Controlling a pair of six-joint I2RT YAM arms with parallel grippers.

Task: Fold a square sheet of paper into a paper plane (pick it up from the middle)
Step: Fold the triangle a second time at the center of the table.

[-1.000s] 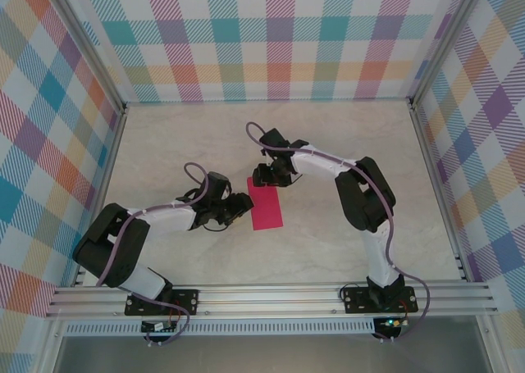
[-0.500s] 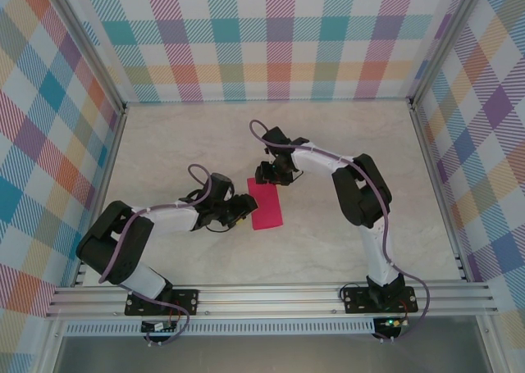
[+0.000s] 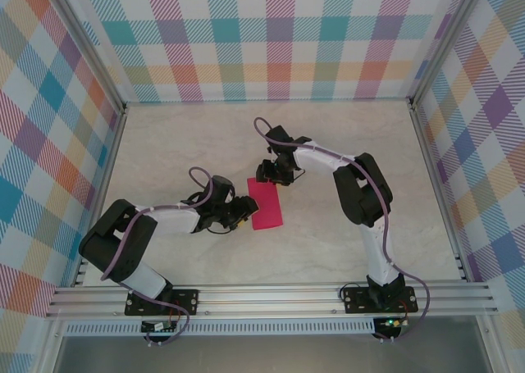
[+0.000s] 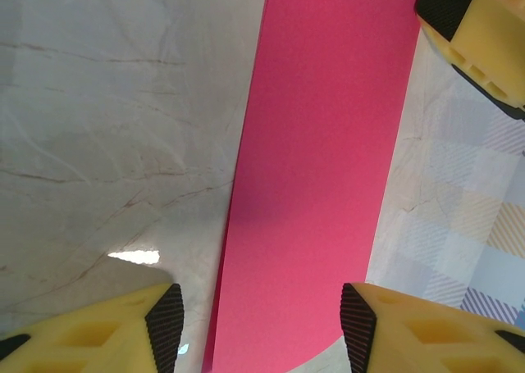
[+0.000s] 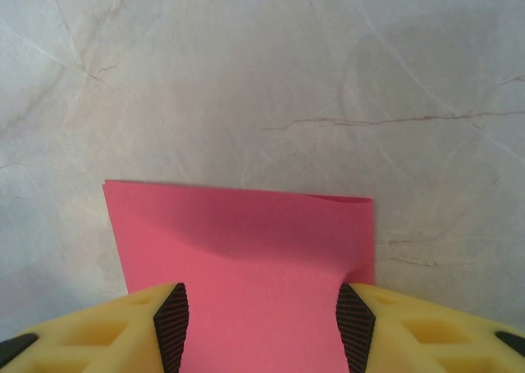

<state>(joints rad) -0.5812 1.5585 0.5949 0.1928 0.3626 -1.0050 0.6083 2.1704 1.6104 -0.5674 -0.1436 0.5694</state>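
A: Where's the paper? Quick.

B: Pink sheet of paper [image 3: 266, 202] lies flat mid-counter [image 3: 180, 143], folded into a long rectangle that runs near to far with a slight tilt. The doubled layers show at its far right corner in the right wrist view.

A: Left hand?

B: Left hand [image 3: 243, 210] is low at the sheet's near-left part. In its wrist view the fingers [image 4: 164, 324] stand apart, one on each side of the pink strip [image 4: 320, 168]. The left pad is over bare counter, just beside the paper's edge, and the right pad overlaps the other edge (can't tell if it presses or only hovers). Nothing is clamped.

A: Right hand?

B: Right hand [image 3: 267, 176] is at the far end of the sheet. Its fingers [image 5: 172, 324] are also apart, with the paper [image 5: 246, 250] between them. The short far edge lies just past the fingertips, on the marbled counter. The sheet looks flat, not lifted. Whether the pads touch it, I can't tell.

A: Do the hands meet?

B: No. One yellow finger of the right hand [image 4: 476, 29] shows at the far right corner of the strip in the left wrist view, well apart from the left fingers.
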